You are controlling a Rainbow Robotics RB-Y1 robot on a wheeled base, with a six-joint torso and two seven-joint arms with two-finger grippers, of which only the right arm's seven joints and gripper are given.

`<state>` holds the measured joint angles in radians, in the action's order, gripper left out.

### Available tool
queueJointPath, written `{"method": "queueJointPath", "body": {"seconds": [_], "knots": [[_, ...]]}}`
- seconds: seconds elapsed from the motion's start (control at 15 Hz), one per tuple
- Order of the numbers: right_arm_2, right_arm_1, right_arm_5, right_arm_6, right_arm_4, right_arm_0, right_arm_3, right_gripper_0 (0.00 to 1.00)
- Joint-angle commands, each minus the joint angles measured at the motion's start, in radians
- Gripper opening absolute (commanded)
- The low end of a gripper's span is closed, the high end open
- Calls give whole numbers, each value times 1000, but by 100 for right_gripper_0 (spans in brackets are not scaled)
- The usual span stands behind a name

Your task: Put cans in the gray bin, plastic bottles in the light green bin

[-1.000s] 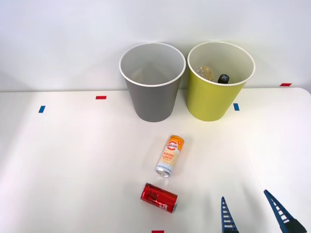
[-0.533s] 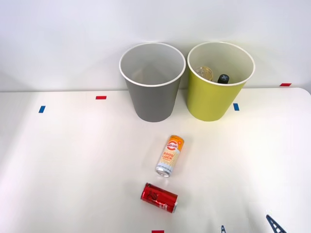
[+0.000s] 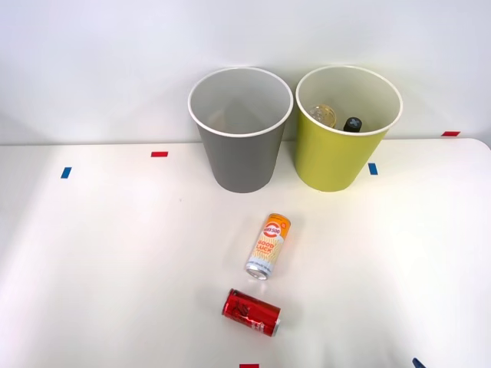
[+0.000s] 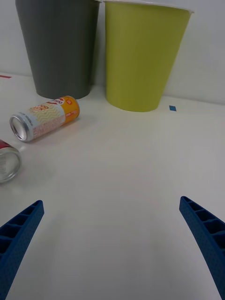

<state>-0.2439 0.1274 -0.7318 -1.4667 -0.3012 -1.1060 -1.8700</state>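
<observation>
Claw (image 4: 112, 243) hangs released and empty over our bare counter (image 3: 115, 253), since both cans, orange (image 3: 268, 246) and red (image 3: 251, 312), lie left of it, near the gray bin (image 3: 240, 126).

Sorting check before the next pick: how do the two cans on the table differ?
The orange-and-white can is slimmer and longer; the red can is shorter and stouter. The orange-and-white can lies nearer the bins, its length pointing roughly toward them; the red can lies closer to the robot, more crosswise. The orange-and-white one carries printed text; the red one is shiny red with dark printed graphics. Both lie on their sides on the white table, outside the bins, untouched.
</observation>
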Motion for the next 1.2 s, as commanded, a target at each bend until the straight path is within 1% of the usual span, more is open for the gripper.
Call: {"method": "queueJointPath", "body": {"seconds": [0.07,1.2], "knots": [[-3,0,0,0,5,0,0,100],[-3,0,0,0,5,0,0,100]]}}
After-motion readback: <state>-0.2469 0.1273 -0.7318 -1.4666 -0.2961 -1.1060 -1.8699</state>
